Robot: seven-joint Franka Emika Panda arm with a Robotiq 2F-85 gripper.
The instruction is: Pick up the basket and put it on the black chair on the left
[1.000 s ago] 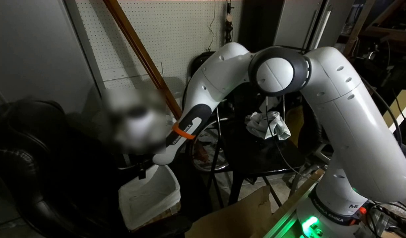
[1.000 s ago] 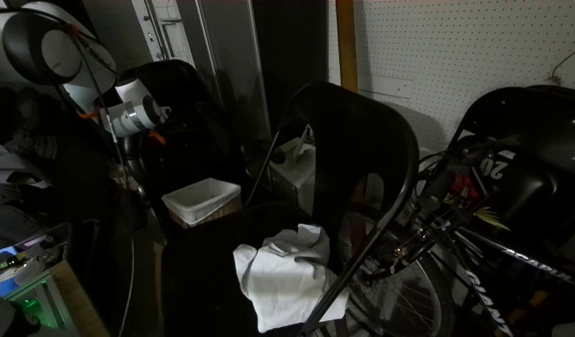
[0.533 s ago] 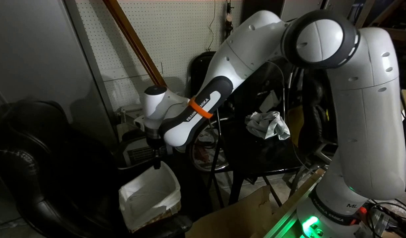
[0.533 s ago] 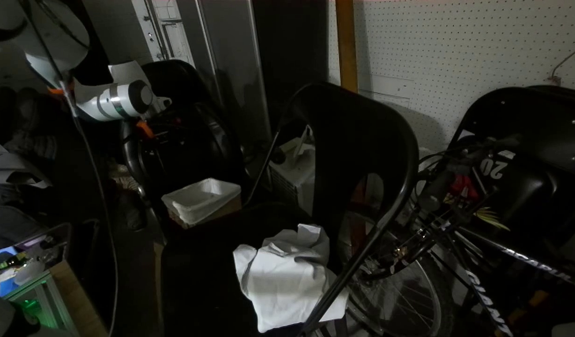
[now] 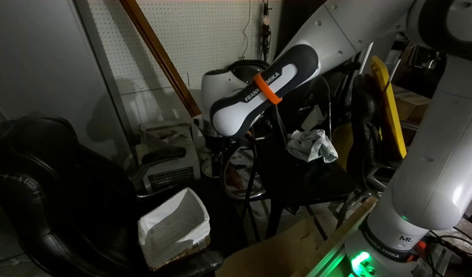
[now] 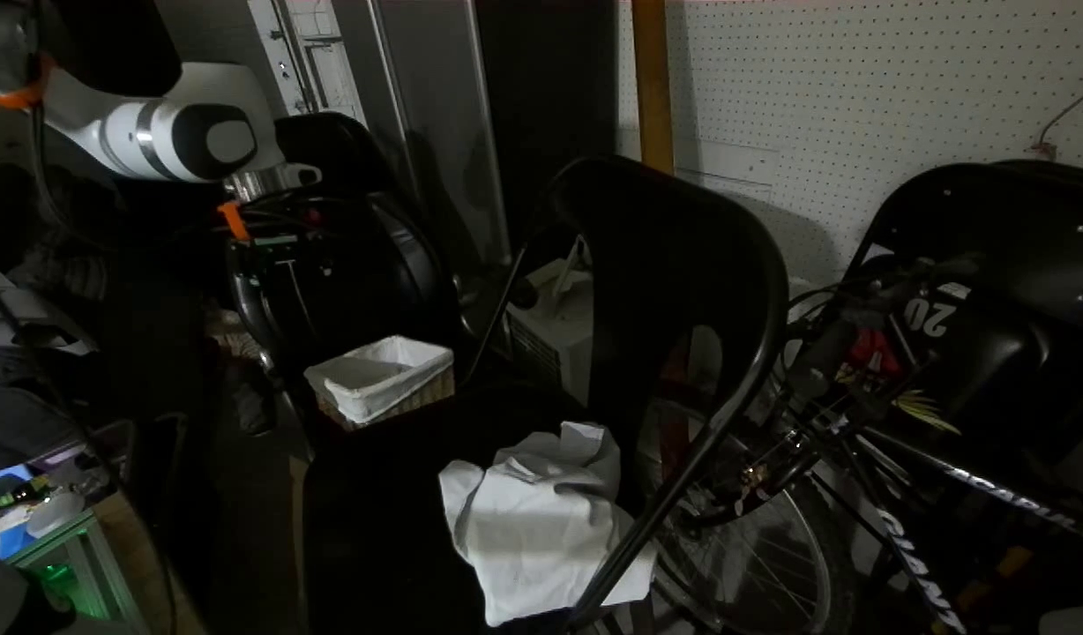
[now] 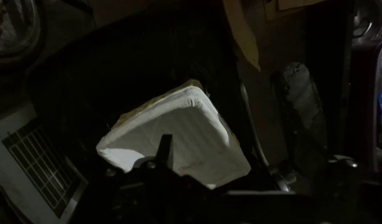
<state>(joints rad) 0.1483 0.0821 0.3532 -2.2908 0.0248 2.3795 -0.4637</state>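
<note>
In an exterior view, the white-lined basket (image 5: 178,229) sits on the black leather chair (image 5: 36,184). The robot arm (image 5: 259,96) reaches over, and the gripper (image 5: 216,163) hangs higher than the basket and apart from it, too dark for me to make out clearly.

In an exterior view, a bicycle (image 6: 903,457) stands just beside a black folding chair (image 6: 674,247) with a crumpled white sheet (image 6: 541,520) on its seat; past that, the basket rests upright on the black leather chair, the gripper above and apart.

In the wrist view, I look down into the basket's open top. One dark finger (image 7: 166,147) cuts across it; whether the pair stands wide or narrow, I cannot tell. A pale, grilled unit (image 7: 38,165) shows to the left.
</note>
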